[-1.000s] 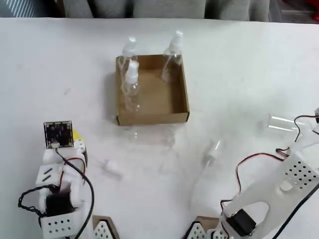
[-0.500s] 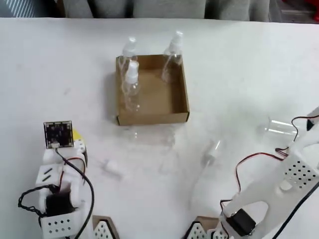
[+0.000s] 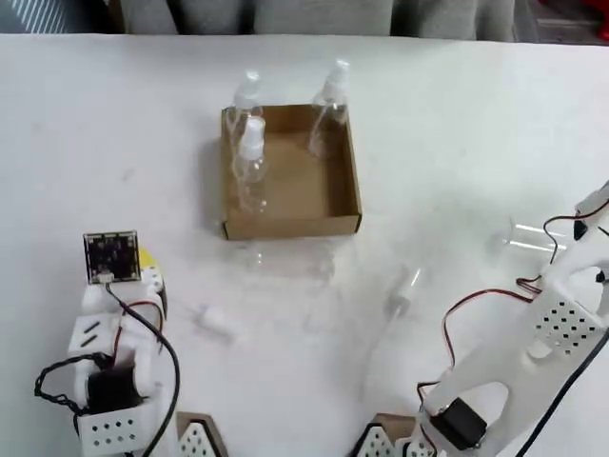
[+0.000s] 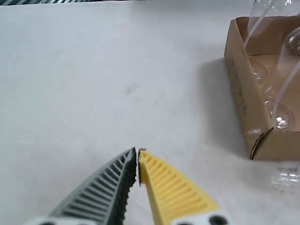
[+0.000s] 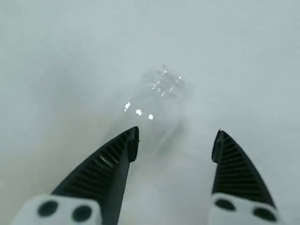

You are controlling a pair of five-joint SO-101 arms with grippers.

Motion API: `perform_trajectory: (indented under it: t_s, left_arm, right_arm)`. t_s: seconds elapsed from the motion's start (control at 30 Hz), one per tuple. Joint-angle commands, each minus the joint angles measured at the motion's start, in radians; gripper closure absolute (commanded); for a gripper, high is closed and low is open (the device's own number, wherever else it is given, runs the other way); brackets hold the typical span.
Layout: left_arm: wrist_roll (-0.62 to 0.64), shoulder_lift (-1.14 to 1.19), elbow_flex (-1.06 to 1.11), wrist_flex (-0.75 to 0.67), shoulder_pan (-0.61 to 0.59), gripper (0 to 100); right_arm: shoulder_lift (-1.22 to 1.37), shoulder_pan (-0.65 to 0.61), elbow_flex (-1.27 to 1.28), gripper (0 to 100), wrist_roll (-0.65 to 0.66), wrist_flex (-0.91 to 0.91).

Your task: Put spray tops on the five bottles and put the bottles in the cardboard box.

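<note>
The cardboard box [image 3: 343, 176] stands at the table's middle with three clear bottles upright inside, each with a white spray top [image 3: 249, 88]. Another clear bottle [image 3: 528, 238] lies uncapped on its side at the right. My right gripper [image 5: 176, 138] is open just short of this bottle [image 5: 157, 108], its fingers spread to either side of the near end. A loose spray top [image 3: 404, 290] with its tube lies between box and right arm. My left gripper [image 4: 137, 153] is shut on nothing, low over bare table left of the box [image 4: 243, 98].
A faint clear bottle [image 3: 285, 259] lies just in front of the box, also seen as a bottle [image 4: 287, 178] by the box corner. A small white cap [image 3: 211, 319] rests near the left arm [image 3: 114, 333]. Chairs line the table's far edge.
The right arm has moved only a little, its open gripper still near the lying bottle. The left arm has kept still.
</note>
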Motion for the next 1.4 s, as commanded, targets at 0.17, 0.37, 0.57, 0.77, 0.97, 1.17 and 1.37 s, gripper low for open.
perform_trajectory:
  t_s: [0.17,0.37,0.57,0.77,0.97,1.17,1.37]
  left_arm:
    - [-0.009,-0.005,-0.002,0.0,-0.004,97]
    - [-0.009,-0.005,-0.002,0.0,-0.004,97]
    - [-0.009,-0.005,-0.002,0.0,-0.004,97]
    - [-0.009,-0.005,-0.002,0.0,-0.004,97]
    - [-0.009,-0.005,-0.002,0.0,-0.004,97]
    - [-0.009,-0.005,-0.002,0.0,-0.004,97]
    - [-0.009,-0.005,-0.002,0.0,-0.004,97]
  right_arm:
    - [0.062,-0.016,-0.015,77.6,-0.078,-0.105]
    - [0.119,-0.042,-0.017,77.6,-0.078,-0.137]
    - [0.151,-0.076,-0.017,77.6,-0.078,-0.148]
    - [0.147,-0.088,-0.034,80.0,-0.051,-0.166]
    - [0.143,-0.087,-0.077,87.8,0.054,-0.166]
    - [0.122,-0.111,-0.172,71.5,0.147,-0.071]
    - [0.122,-0.13,-0.298,70.7,0.178,0.047]
